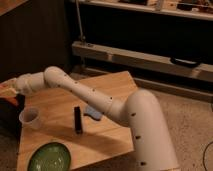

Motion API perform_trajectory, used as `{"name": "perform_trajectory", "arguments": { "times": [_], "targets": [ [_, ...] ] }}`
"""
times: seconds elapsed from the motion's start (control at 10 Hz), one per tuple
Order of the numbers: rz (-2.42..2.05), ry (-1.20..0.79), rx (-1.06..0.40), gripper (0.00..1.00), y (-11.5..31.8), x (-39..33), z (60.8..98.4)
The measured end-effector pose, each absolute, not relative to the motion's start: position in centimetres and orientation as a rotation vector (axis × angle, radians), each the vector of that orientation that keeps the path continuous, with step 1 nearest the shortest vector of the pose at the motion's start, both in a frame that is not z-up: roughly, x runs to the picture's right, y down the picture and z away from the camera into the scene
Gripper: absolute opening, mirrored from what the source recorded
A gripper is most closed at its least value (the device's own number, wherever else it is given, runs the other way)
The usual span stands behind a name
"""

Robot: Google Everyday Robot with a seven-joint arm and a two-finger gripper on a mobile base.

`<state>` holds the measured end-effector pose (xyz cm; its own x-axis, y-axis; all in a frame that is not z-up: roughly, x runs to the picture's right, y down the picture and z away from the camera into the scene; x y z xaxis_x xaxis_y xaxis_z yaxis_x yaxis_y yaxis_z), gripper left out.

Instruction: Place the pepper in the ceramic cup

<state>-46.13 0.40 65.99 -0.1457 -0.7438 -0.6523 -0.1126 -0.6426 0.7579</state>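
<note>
1. The gripper (pixel 8 91) hangs at the far left of the camera view, out past the left edge of the table (pixel 110 134), with its jaws clamped on the pepper (pixel 7 93), which shows only as an orange-red patch at the tip.
2. The ceramic cup (pixel 30 118) stands upright on the table near its left edge, below the gripper and a little to its right; nothing is in it that can be seen.
3. To do this step well, bring the gripper inward over the table edge until the pepper is straight above the cup's mouth, not just beside the rim.
4. Lower before letting go: the cup looks light and small, so a drop from high up could bounce the pepper out or tip the cup.
5. Point the pepper's narrow end downward if the wrist allows, since a long thing laid across the rim would bridge it.
6. Keep clear of the green bowl (pixel 48 156) near the front left corner and the black stick (pixel 77 119) mid-table.
</note>
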Motion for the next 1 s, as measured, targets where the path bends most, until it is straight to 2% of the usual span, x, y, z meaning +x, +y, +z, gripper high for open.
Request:
{"name": "perform_trajectory", "arguments": {
  "times": [0.2, 0.4, 0.7, 1.0],
  "targets": [
    [-1.793, -0.961, 1.623, 0.0, 2.1, -43.2, 68.4],
    [-1.767, -0.925, 1.633, 0.0, 2.2, -41.0, 68.9],
    [-1.735, -0.899, 1.685, 0.0, 0.4, -38.9, 66.7],
    [-1.742, -0.945, 1.726, 0.0, 1.5, -40.4, 65.3]
  ]
}}
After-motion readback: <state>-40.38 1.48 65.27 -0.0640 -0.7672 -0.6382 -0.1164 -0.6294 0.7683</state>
